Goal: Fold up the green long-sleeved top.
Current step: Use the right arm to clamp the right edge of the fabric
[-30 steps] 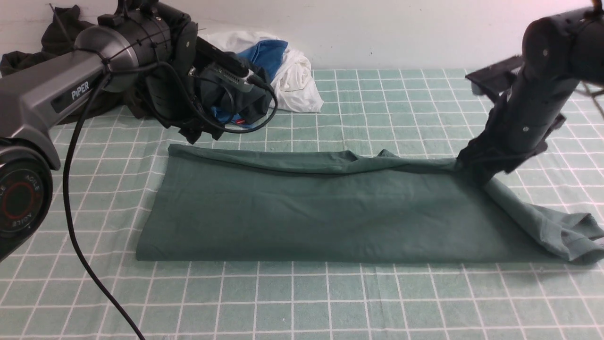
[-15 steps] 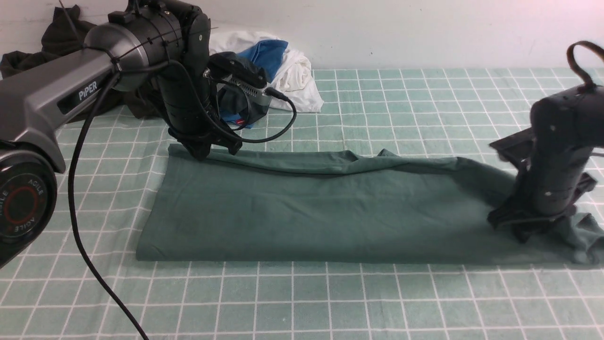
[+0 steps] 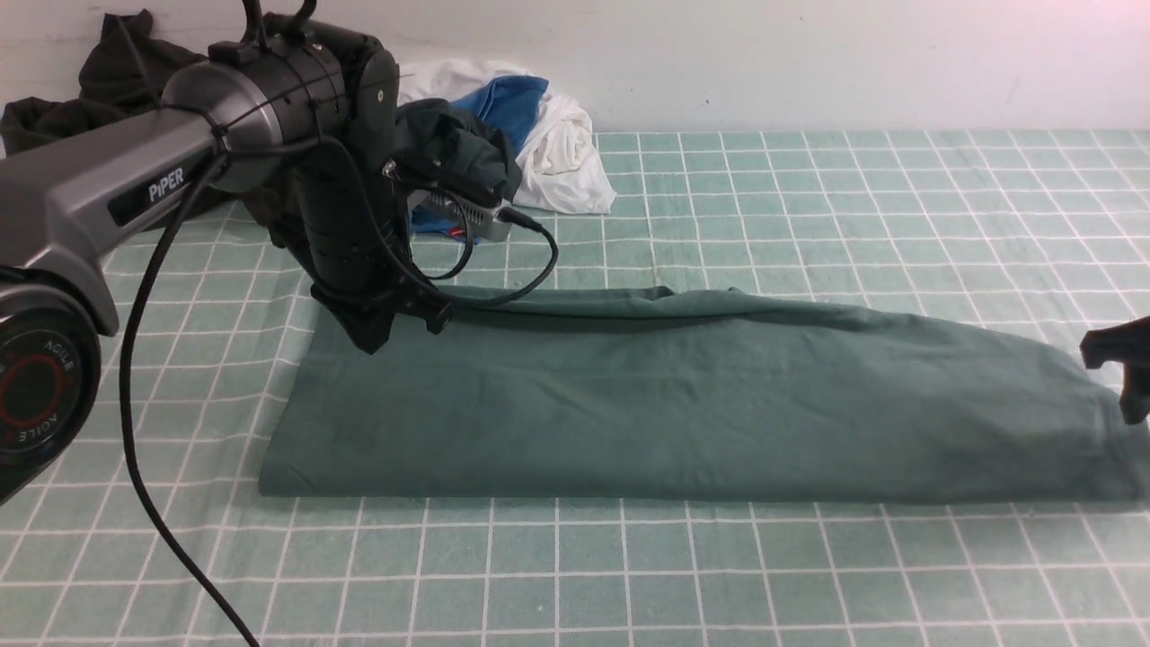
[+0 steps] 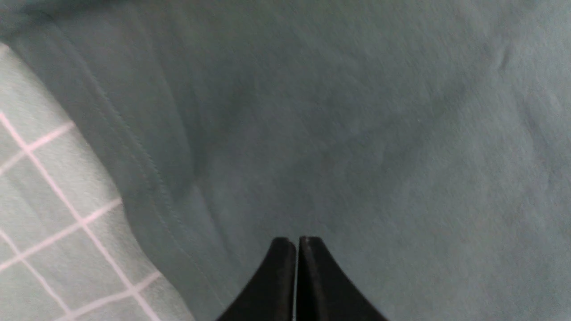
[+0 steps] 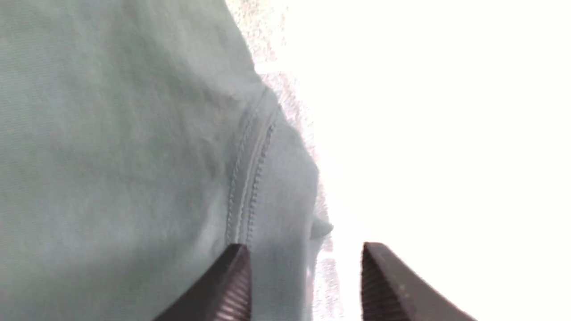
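Observation:
The green long-sleeved top (image 3: 683, 404) lies folded into a long flat band across the checked table cloth (image 3: 629, 575). My left gripper (image 3: 370, 340) hovers above the band's left end, pointing down. In the left wrist view its tips (image 4: 296, 243) are shut together over the green fabric (image 4: 357, 133), beside a stitched hem, with no cloth showing between them. At the frame's right edge, my right gripper (image 3: 1119, 373) sits at the band's right end. In the right wrist view it (image 5: 305, 252) is open, and a seamed edge of the top (image 5: 111, 156) lies partly in the gap.
A heap of clothes lies at the back left against the wall: a white and blue garment (image 3: 557, 135), a dark green one (image 3: 458, 153) and a blackish one (image 3: 108, 63). The left arm's black cable (image 3: 162, 503) trails over the cloth near the front left.
My right arm swung from the top's far right edge down and out to the right; that end now lies flat. My left gripper came down to hover above the left end and shut.

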`<act>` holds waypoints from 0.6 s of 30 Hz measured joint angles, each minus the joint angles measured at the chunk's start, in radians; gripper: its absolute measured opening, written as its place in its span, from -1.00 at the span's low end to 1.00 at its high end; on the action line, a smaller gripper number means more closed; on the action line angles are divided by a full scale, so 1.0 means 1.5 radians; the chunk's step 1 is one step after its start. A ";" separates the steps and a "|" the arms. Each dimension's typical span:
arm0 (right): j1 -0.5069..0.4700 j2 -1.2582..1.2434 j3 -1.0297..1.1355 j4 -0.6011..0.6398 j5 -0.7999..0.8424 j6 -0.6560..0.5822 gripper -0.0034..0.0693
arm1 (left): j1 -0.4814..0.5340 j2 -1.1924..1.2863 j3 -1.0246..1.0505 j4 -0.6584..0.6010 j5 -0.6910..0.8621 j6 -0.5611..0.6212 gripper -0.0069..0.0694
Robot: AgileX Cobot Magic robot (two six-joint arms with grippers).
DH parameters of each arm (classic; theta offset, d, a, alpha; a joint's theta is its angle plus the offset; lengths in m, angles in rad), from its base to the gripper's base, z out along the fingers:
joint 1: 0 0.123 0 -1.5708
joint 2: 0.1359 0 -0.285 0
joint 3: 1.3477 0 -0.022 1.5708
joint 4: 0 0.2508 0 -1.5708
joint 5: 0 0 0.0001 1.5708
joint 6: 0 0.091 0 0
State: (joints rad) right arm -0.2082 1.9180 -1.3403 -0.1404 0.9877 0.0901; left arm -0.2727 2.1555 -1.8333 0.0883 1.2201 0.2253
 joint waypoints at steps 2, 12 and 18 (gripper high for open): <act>-0.018 0.000 0.018 0.012 -0.020 -0.003 0.19 | 0.000 0.000 0.019 -0.008 0.000 0.009 -0.83; -0.035 0.029 0.039 0.061 -0.112 -0.010 0.42 | 0.000 0.000 0.034 -0.027 0.001 0.023 -0.83; -0.036 0.051 0.038 0.122 -0.118 -0.074 0.36 | 0.000 -0.001 0.034 -0.029 0.001 0.023 -0.83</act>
State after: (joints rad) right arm -0.2624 1.9944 -1.2830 0.0424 0.8112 -0.0211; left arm -0.2727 2.1535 -1.7825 0.0442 1.2211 0.2603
